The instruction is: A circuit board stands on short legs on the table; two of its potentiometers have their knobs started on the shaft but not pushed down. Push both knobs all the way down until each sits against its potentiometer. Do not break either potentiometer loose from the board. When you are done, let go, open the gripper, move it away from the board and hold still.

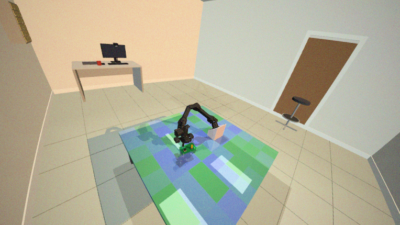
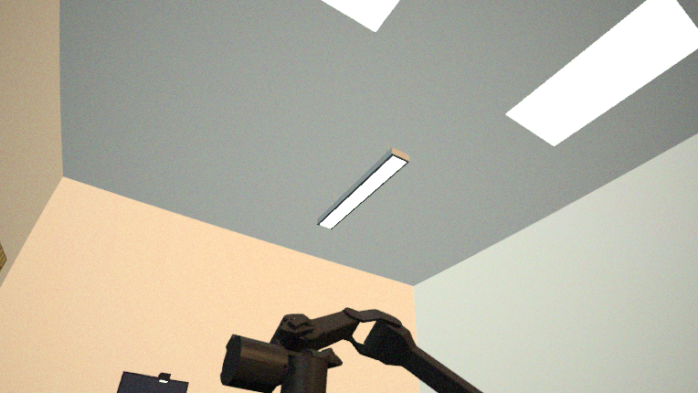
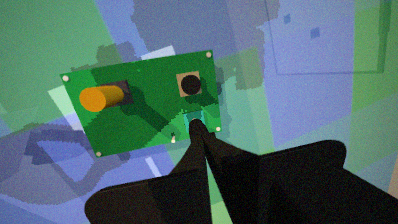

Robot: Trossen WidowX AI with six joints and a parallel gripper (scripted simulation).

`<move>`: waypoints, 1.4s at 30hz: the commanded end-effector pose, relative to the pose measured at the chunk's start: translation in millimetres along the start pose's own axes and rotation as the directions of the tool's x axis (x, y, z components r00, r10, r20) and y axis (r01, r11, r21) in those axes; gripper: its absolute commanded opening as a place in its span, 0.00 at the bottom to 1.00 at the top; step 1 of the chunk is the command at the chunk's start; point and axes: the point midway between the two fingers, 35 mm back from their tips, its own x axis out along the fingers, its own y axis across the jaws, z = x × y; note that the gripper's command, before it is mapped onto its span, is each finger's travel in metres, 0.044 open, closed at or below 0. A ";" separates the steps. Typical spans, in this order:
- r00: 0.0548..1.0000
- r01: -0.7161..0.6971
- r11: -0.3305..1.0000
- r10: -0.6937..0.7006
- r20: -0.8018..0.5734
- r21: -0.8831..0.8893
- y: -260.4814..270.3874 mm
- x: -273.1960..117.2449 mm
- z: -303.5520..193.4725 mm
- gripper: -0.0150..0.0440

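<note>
The green circuit board (image 1: 188, 150) (image 3: 157, 75) stands on the table under the arm's wrist. A tall orange knob (image 1: 191, 146) (image 3: 94, 99) stands over a dark square potentiometer (image 3: 128, 90) at the board's left in the wrist view. A round black knob (image 3: 190, 84) sits over a tan square potentiometer (image 3: 179, 79) at the upper right; its height cannot be judged from above. My gripper (image 1: 183, 145) (image 3: 201, 139) is shut and empty. Its tips are over a teal square part (image 3: 189, 118) near the lower right corner and partly hide it. Whether they touch it cannot be told.
A pale panel (image 1: 220, 132) stands at the arm's base on the patterned table (image 1: 208, 178). Small light pins show on the board, one near its lower edge (image 3: 173, 140). The exterior view shows only upper arm parts, the top of a monitor, walls and ceiling.
</note>
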 end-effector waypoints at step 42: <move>1.000 -0.010 1.000 0.010 -0.004 0.013 -0.7 19.0 -2.3 0.25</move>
